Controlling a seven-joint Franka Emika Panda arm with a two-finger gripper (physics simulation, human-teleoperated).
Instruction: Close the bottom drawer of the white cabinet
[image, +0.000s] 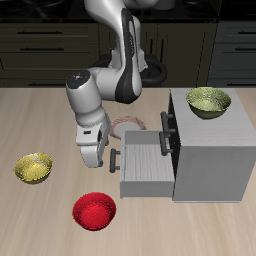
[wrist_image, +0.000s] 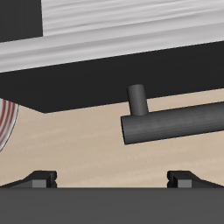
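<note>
Exterior view: end effector (image: 104, 158) faces open bottom drawer (image: 147, 166).

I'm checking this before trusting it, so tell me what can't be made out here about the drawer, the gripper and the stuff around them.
- Inside of the bottom drawer: exterior view shows only a striped surface; too small to tell any contents.
- Gripper: exterior view, fingers too small to tell open or shut; whether it touches the dark handle is unclear.
- Red-striped object: wrist view, cut off by the picture's edge.
- Plate behind the arm: exterior view, partly hidden by the arm.
</note>
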